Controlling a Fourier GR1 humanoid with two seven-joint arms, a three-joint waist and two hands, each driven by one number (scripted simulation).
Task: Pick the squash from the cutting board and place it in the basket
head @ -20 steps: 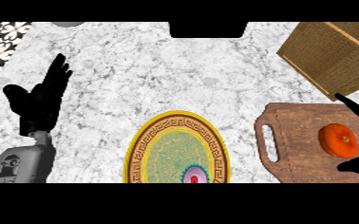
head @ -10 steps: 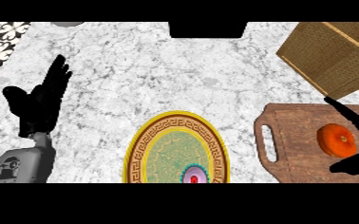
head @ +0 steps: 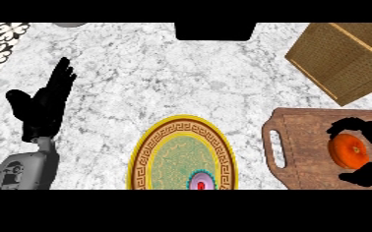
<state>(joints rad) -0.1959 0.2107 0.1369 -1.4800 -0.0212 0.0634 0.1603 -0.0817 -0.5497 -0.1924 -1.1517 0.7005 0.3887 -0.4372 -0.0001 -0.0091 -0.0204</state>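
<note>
Two hands were in view. The right hand (head: pixel 352 128) curled round the orange squash (head: pixel 350 151) on the cutting board (head: pixel 305 147), fingers above it and thumb below. The basket (head: pixel 338 59) lay beyond, up the table (head: pixel 181 78). The left hand (head: pixel 44 103) rested open, well apart.

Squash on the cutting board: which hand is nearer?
Right. The right hand curls around the orange squash on the cutting board. The left hand rests open at the view's far left, across the plate.
</note>
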